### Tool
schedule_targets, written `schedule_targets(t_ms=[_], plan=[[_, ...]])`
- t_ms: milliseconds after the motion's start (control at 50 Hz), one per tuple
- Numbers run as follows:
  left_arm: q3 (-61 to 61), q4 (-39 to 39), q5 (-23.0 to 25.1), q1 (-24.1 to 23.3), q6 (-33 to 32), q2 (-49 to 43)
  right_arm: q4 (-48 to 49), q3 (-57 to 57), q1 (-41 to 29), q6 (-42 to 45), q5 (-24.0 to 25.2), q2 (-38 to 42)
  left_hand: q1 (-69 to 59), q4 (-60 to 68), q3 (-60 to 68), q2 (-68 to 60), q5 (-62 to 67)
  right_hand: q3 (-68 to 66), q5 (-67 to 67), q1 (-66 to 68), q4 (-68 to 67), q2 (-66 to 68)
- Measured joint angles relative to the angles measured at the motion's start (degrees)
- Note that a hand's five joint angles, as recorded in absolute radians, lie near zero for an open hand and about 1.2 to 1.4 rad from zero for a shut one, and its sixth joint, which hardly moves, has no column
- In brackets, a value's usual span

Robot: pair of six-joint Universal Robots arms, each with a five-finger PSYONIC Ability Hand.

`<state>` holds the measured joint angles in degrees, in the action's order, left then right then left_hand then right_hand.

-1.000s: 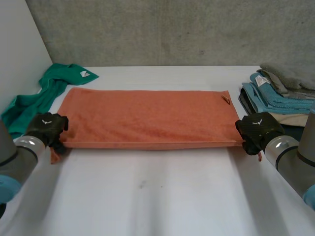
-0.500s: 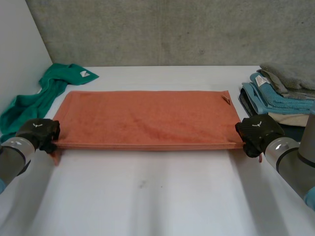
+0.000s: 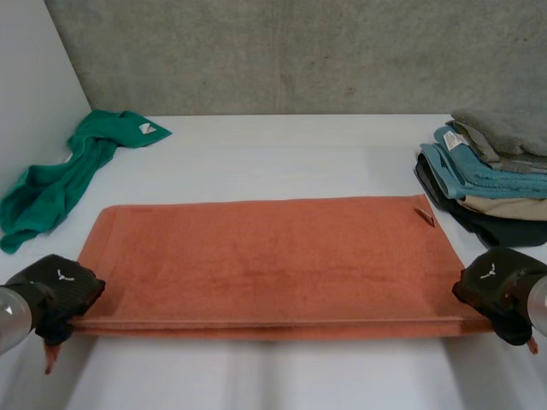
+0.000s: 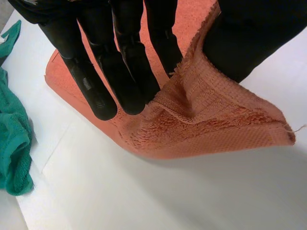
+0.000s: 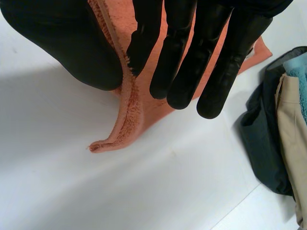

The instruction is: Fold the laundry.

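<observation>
An orange towel [image 3: 265, 260] lies folded in a long strip across the table, pulled toward the near edge. My left hand [image 3: 55, 290] pinches its near left corner [image 4: 216, 124] between straight fingers [image 4: 124, 72] and thumb. At the opposite end my right hand [image 3: 500, 290] pinches the near right corner [image 5: 127, 120] the same way, fingers [image 5: 192, 57] on one side and thumb on the other. Both corners are lifted slightly off the white table [image 3: 282, 154]. A small tag [image 3: 424, 215] shows at the towel's far right corner.
A crumpled green cloth [image 3: 68, 175] lies at the far left beside the wall, also seen beside my left hand [image 4: 12, 143]. A stack of folded towels [image 3: 491, 175] in teal, grey, beige and dark green sits at the far right, close to my right hand [image 5: 278, 134].
Both hands have drawn back toward the near edge, dragging the orange towel with them. The left hand closed on its corner during this time.
</observation>
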<state>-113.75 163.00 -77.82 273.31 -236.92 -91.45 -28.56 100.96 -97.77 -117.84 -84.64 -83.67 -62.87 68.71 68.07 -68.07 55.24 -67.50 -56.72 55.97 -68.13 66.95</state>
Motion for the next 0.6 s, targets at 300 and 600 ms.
schedule_targets(t_ms=[300, 600], plan=[[16.9, 18.3, -5.9, -6.9, 0.0, -20.2, 13.2, -13.9, -5.8, -3.6, -6.2, 15.0, 0.0, 0.0, 0.0, 0.0, 0.0, 0.0, 0.0, 0.0, 0.0, 0.0], [52.8, 46.5, -13.6, -14.7, 7.6, -20.8, 35.3, -57.7, -9.6, -19.2, -10.6, 17.9, -0.3, 0.0, 0.0, -0.4, 1.7, 0.0, 0.0, 0.0, 0.0, 0.0]])
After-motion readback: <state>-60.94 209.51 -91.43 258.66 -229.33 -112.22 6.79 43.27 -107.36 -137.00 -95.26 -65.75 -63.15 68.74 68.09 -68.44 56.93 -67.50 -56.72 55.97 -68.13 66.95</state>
